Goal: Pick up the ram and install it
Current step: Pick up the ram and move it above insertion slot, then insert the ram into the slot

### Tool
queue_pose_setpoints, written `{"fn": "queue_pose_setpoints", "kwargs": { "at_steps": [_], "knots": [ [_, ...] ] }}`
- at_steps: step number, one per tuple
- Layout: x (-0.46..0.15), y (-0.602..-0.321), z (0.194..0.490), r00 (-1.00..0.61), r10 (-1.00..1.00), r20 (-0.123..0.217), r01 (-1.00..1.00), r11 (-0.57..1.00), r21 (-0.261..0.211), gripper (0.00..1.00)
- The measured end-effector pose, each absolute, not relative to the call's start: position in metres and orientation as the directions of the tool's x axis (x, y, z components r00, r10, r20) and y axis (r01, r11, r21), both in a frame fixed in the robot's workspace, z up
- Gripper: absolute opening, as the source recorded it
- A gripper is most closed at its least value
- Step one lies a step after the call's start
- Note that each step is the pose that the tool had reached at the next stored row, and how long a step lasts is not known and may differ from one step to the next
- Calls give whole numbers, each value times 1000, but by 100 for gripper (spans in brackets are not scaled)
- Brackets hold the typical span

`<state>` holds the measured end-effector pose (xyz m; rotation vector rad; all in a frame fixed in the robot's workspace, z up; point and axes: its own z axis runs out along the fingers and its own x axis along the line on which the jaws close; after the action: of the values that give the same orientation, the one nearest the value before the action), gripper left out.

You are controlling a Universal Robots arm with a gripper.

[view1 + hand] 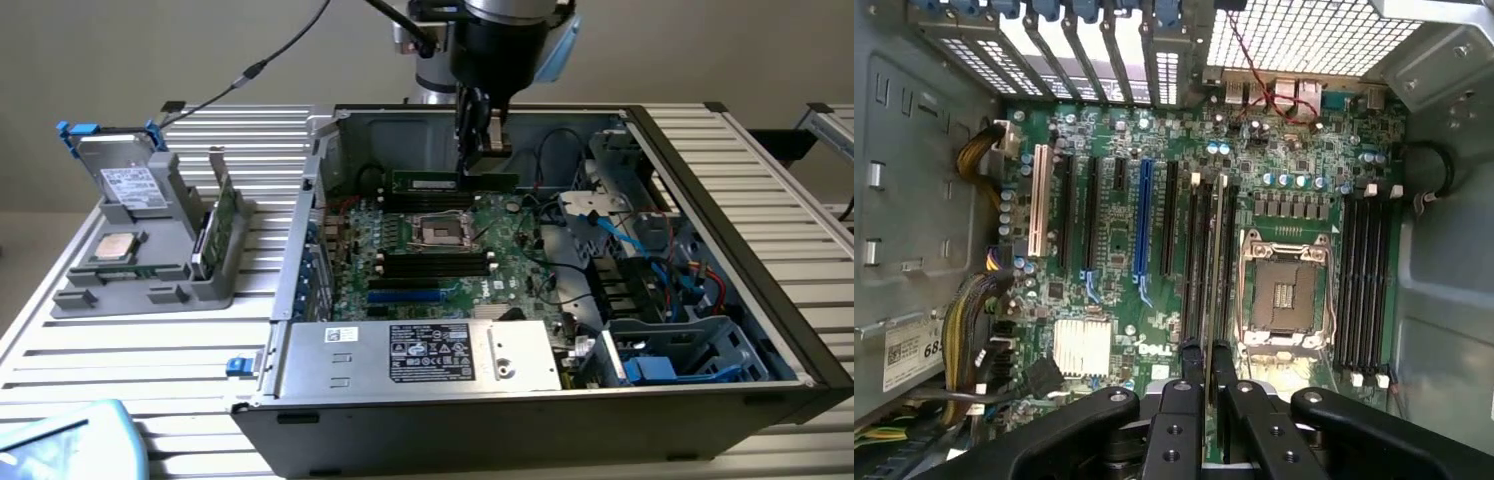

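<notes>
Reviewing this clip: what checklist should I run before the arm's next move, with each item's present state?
1. Ram gripped between the jaws: ok.
2. Ram runs parallel to the memory slots beside the CPU socket: ok.
3. No cable lying across those slots: ok.
4. Slot latches open: cannot tell.
5. Ram edge touching a slot or hanging above it: hanging above.

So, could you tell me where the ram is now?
The ram is held by the gripper inside the case, over the memory slots beside the CPU socket, mid-picture in the exterior view.
</notes>
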<state>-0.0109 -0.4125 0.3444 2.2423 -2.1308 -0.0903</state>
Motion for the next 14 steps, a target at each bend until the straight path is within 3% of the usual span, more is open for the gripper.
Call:
{"fn": "queue_pose_setpoints", "kwargs": {
  "at_steps": [14],
  "knots": [
    [-17, -412, 319, 45, -999, -10, -996, -45, 74, 14]
  ]
}}
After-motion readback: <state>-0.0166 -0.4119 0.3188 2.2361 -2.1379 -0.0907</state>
